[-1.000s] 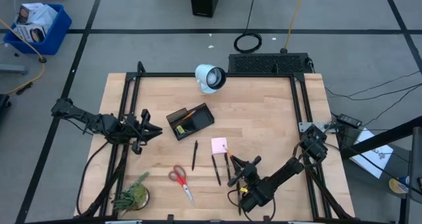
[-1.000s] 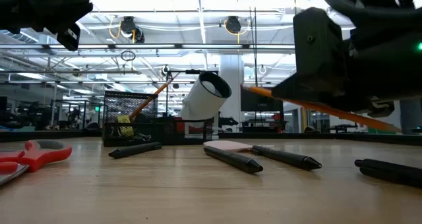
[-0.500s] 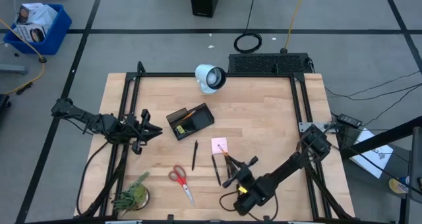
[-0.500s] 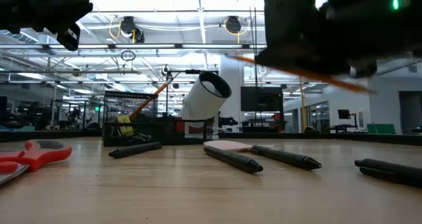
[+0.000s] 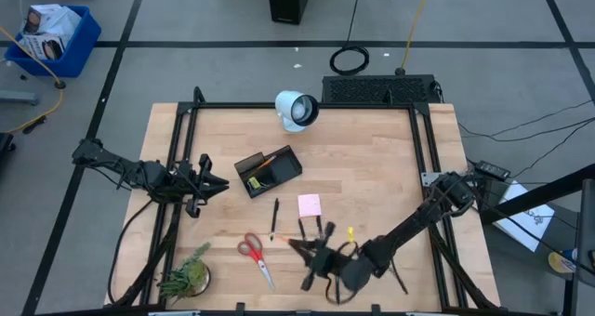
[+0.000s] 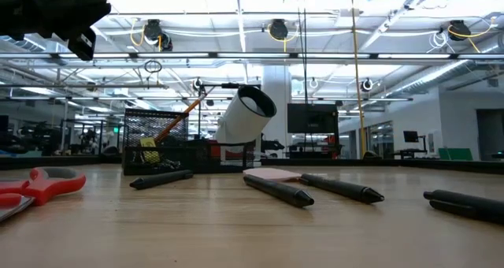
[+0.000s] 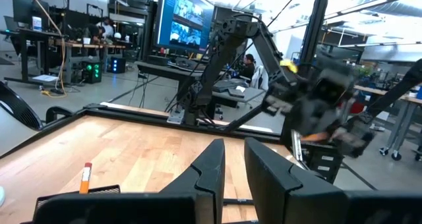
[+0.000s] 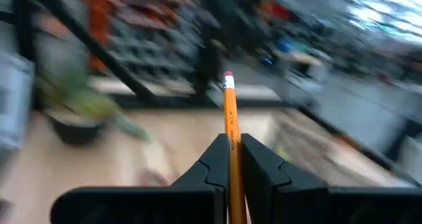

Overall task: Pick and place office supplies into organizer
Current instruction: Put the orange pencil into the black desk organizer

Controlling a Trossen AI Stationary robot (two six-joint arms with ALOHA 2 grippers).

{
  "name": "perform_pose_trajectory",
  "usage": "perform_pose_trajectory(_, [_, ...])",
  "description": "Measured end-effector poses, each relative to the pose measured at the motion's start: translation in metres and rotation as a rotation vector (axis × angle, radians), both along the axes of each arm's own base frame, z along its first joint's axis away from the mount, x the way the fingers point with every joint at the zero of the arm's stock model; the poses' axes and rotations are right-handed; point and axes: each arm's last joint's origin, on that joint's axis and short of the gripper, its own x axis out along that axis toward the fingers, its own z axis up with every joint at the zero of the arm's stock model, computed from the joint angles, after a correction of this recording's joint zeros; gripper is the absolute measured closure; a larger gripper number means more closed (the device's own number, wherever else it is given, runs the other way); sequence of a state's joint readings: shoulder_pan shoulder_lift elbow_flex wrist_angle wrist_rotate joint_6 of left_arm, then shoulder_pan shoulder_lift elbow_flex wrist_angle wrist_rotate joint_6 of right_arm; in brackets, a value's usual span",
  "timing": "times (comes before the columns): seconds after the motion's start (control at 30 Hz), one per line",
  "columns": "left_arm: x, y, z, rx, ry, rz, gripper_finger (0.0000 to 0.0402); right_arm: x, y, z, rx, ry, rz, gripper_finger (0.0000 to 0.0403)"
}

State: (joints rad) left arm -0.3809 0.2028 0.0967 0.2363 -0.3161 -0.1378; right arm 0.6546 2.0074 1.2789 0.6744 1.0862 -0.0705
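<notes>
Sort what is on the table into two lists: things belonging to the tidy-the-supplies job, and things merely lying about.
Job: organizer; orange pencil in the right gripper; pink sticky-note pad; scissors; black pens.

Lying about: plant; white lamp-like cylinder.

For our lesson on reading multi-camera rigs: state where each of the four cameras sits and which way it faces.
High: overhead, facing down on table and both arms.
Low: table height, facing the white lamp; left arm at top.
Left wrist: behind left gripper, facing the right arm.
Right wrist: behind right gripper, shut on the orange pencil.
Shared: lamp in high and low.
</notes>
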Motion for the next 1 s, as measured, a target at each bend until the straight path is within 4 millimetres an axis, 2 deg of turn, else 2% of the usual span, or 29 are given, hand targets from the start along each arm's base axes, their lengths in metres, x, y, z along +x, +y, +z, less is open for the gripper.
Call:
perform_pose_trajectory(0.1, [0.000, 0.000, 0.000, 0.000, 0.000, 0.000, 0.0339, 0.011, -0.009, 0.015, -0.064, -0.073, 0.116, 0.0387])
perform_pose_trajectory(0.2, [0.000, 0.000, 0.000, 0.000, 0.000, 0.000, 0.0339, 0.022, -0.024, 0.021, -0.145, -0.094, 0.169, 0.0387])
perform_pose_trajectory(0.4, [0.000, 0.000, 0.000, 0.000, 0.000, 0.000, 0.0339, 0.040, -0.070, 0.011, -0.152, -0.101, 0.174, 0.0387])
perform_pose_trajectory(0.73, [0.000, 0.000, 0.000, 0.002, 0.000, 0.000, 0.0339, 0.015, -0.148, -0.015, -0.011, -0.440, 0.268, 0.0387])
perform_pose_trajectory(1.0, [-0.001, 0.002, 0.004, -0.025, -0.041, 0.068, 0.0339, 0.021, -0.180, -0.021, 0.057, -0.435, 0.337, 0.0387])
